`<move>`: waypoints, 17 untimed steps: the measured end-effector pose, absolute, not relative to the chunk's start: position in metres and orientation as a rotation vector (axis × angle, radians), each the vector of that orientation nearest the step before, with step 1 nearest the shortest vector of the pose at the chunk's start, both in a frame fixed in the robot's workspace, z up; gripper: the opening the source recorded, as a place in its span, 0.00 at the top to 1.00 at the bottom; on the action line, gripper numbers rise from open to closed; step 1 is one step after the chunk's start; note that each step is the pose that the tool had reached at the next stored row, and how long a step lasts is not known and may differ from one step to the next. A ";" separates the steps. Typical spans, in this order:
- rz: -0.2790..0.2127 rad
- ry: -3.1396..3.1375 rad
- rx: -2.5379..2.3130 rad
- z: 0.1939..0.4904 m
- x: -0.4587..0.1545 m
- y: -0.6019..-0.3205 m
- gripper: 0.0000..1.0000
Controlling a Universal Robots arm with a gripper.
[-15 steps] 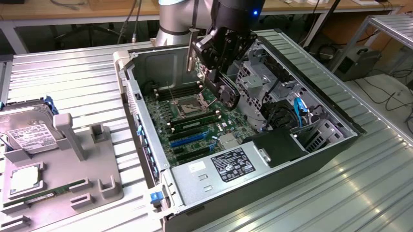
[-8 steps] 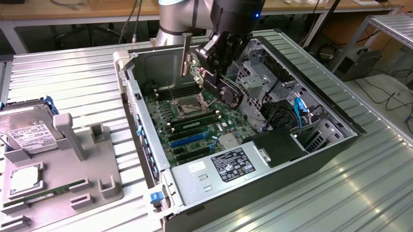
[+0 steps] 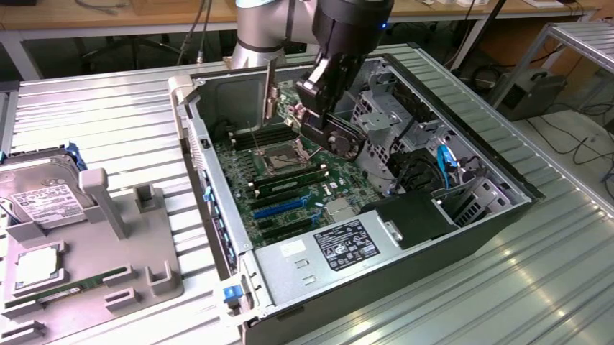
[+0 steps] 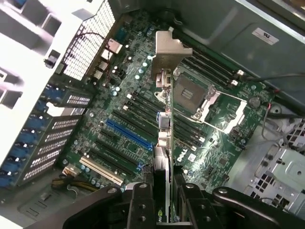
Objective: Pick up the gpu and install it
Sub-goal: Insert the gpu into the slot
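GPU first: it is inside the open computer case, over the circuit board, clamped in the robot's claw.

Biggest thing in the room is the table, ribbed sheet metal in a dull silver. On it the computer case lies on its side with the panel off, black outside and bare grey steel inside. In it sits a silver metal power box with a printed label, near the open end. Beside that is the green circuit board, crowded with long black slots, one blue slot and a square metal chip socket. A blue cable curls in the drive bay on the exterior view's right.

On the exterior view's left stands a grey plastic holder with moulded pockets. One pocket cradles a silver hard drive with a white label. Another holds a narrow green stick.

From the wrist view the GPU is edge-on, a thin flat card with a bent silver metal bracket at its far end. It runs across the black slots next to the socket. I cannot tell whether it touches the board.

The claw is closed on the near end, its black fingers pressed against both faces of the card.
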State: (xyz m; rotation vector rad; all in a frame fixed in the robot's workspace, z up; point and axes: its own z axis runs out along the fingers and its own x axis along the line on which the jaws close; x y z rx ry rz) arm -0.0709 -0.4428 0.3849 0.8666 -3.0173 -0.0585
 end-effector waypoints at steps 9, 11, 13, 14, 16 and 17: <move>-0.055 -2.934 1.124 0.380 -0.071 -0.443 0.74; -0.055 -2.908 1.192 0.379 -0.071 -0.443 0.74; -0.054 -2.883 1.252 0.378 -0.071 -0.443 0.74; -0.054 -2.871 1.280 0.377 -0.071 -0.443 0.74; -0.053 -2.848 1.332 0.376 -0.071 -0.443 0.74; -0.052 -2.831 1.367 0.376 -0.071 -0.443 0.74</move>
